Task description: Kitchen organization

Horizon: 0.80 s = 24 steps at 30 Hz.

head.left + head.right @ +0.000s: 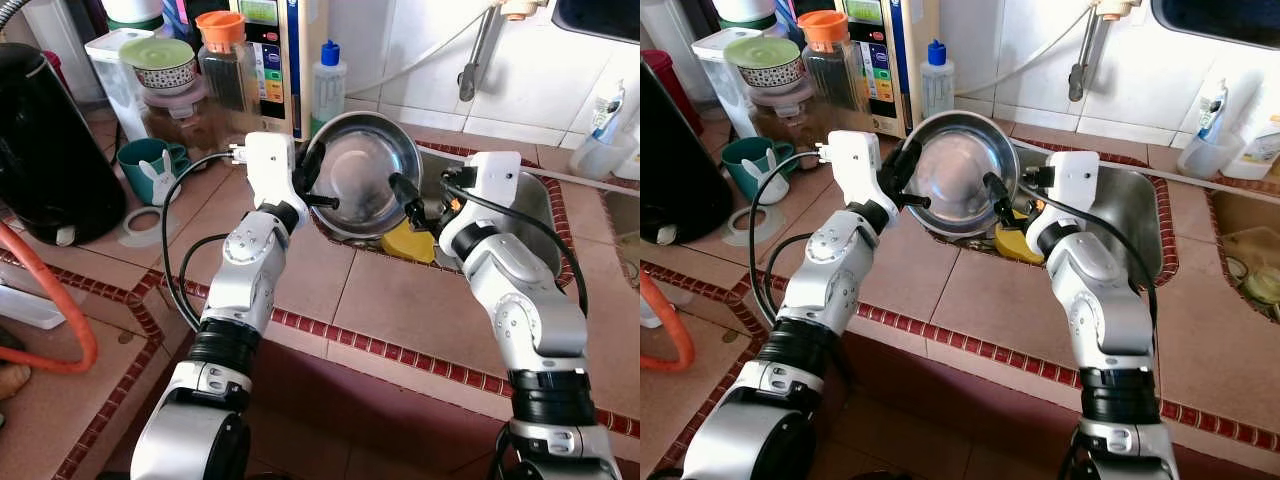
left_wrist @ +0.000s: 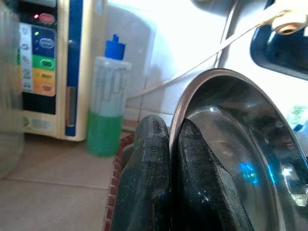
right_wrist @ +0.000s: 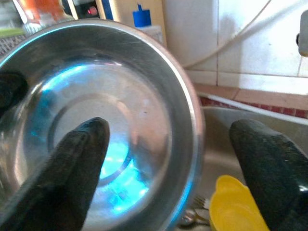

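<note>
At frame centre, above the sink, the left hand pinches the steel bowl's rim, holding it tilted; the right hand straddles its opposite rim, fingers spread. No label is legible.

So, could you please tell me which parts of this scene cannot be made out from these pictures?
- Sink bottom, eye views: hidden behind the tilted round steel bowl and the right gripper.
- Yellow plastic item, right wrist view: cut off by the edge and the gripper's finger; its kind is unclear.
- Panel labels on the cream appliance, left wrist view: blurred.
- Black kettle, left eye view: cut off at the edge.
</note>
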{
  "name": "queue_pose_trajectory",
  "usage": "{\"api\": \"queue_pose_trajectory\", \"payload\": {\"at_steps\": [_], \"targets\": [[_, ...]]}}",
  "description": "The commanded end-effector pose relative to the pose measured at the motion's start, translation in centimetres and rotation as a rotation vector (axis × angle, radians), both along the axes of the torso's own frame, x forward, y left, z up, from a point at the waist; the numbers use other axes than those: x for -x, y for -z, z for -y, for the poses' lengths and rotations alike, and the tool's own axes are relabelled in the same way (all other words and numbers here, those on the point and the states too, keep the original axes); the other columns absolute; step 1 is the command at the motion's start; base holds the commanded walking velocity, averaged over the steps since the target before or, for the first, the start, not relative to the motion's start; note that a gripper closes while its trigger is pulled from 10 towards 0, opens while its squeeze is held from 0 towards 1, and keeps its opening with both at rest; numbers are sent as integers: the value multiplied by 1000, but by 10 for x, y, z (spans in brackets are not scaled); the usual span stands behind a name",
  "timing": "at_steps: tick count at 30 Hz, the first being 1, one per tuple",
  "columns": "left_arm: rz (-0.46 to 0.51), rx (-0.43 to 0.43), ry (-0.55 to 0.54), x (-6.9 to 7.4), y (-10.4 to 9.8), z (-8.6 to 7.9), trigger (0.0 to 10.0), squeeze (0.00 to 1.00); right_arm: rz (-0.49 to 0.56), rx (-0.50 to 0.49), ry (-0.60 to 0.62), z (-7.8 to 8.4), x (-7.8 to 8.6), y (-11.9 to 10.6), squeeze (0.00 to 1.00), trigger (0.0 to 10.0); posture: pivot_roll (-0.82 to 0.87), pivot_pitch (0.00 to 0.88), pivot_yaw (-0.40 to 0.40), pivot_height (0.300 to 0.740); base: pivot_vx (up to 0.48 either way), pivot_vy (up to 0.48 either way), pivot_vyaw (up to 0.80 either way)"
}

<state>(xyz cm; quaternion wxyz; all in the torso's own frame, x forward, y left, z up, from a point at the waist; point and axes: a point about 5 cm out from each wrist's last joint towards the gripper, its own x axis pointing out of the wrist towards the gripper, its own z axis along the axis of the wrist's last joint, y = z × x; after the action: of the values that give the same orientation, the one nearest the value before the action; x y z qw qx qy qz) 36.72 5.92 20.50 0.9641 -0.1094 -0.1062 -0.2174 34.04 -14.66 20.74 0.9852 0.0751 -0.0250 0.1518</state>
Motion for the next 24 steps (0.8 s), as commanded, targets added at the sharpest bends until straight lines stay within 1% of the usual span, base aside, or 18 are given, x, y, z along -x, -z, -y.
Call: {"api": "queue_pose_trajectory", "payload": {"at_steps": [1, 12, 16, 24], "targets": [[43, 13, 22, 3, -9, 1, 0, 0, 2, -23, 10, 1, -4, -4, 0, 0, 10, 0, 18, 740, 0, 0, 0], [45, 24, 40, 5, -10, 1, 0, 0, -9, -53, 30, 4, -7, -2, 0, 0, 11, 5, 18, 740, 0, 0, 0], [41, 23, 43, 5, -9, 0, 0, 0, -12, -93, 48, 7, -8, -3, 0, 0, 10, 4, 22, 740, 0, 0, 0], [39, 23, 46, 5, -9, 0, 0, 0, -14, -115, 56, 8, -8, -3, 0, 0, 11, 6, 24, 740, 0, 0, 0]]}}
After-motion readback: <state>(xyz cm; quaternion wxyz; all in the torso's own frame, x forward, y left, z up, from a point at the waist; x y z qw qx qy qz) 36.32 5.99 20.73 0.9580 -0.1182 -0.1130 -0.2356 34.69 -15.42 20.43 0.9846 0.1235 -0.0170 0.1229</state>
